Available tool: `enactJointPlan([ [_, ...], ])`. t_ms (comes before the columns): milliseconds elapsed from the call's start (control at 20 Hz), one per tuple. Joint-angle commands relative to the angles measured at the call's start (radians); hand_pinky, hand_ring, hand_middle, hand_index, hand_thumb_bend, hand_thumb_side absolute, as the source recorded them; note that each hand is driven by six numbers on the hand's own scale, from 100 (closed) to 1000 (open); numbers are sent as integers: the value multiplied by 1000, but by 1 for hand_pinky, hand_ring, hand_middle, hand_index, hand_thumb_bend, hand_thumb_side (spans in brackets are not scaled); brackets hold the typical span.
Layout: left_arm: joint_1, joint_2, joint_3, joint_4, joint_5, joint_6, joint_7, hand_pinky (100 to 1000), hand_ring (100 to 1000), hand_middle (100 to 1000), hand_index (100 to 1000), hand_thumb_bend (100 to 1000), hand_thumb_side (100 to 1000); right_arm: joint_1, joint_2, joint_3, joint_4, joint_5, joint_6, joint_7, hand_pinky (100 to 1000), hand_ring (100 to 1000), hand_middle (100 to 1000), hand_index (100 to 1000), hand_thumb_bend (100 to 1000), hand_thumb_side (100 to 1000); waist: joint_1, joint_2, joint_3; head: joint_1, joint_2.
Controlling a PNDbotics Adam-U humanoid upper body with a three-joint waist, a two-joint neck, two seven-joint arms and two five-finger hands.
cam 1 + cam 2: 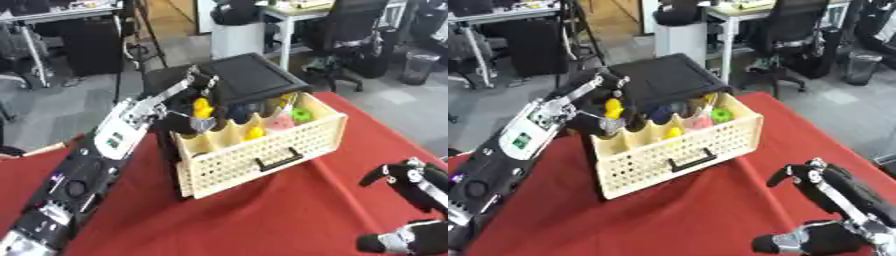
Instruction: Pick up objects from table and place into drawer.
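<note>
Drawer (262,150), cream and perforated, stands pulled open from a black cabinet (249,75), already crowded with a yellow piece (255,132), a pink piece (280,122) and a green one (301,114). Left hand (199,82) hangs just above its back corner; its fingers grip a yellow duck. Right hand (833,187) rests relaxed and empty, well off to the drawer's near right. Red cloth (262,220) covers the table; office chairs (346,30) stand behind.

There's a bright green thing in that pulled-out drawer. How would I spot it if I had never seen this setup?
Start at the red table and find the cream perforated drawer pulled out of the black cabinet. Look along its back row to the corner farthest from the robot's left hand. The green object sits there beside a pink one; it is the only green among the yellow pieces.
</note>
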Motion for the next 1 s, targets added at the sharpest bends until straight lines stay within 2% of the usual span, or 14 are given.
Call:
enactJointPlan([
  [50,-17,18,3,-7,7,-195,-177,265,356,420,585,464,176,-9,-18,-10,-15,2,0,-4,100,100,100,665,1000,728,-5,-9,1,-4,-2],
  [150,-16,17,2,-8,20,-199,-174,264,361,424,587,523,271,-6,-21,-11,-19,0,2,-4,100,100,100,664,1000,728,-5,-9,1,-4,-4],
  [350,-14,16,2,-11,56,-192,-179,262,364,428,591,530,367,-3,-22,-11,-24,-2,4,-3,100,100,100,665,1000,727,-5,-9,1,-5,-5],
  [600,-12,23,13,-17,93,-164,-190,259,367,432,593,504,368,0,-22,-12,-26,-3,6,-4,100,100,100,665,1000,727,-7,-9,5,-7,-6],
  [800,-6,42,36,-47,152,-109,-186,257,369,434,596,423,352,2,-26,-13,-26,-4,8,-4,100,100,100,664,1000,726,-12,-8,18,-12,-5],
  [950,10,76,63,-93,227,-35,-174,265,386,444,604,336,401,-3,-29,-12,-33,-6,7,-4,100,100,100,659,1000,739,-17,-9,35,-20,-4],
  [1000,20,92,72,-114,256,-9,-170,271,393,448,607,285,449,-7,-30,-11,-37,-8,6,-4,100,100,100,655,1000,743,-20,-9,42,-24,-4],
])
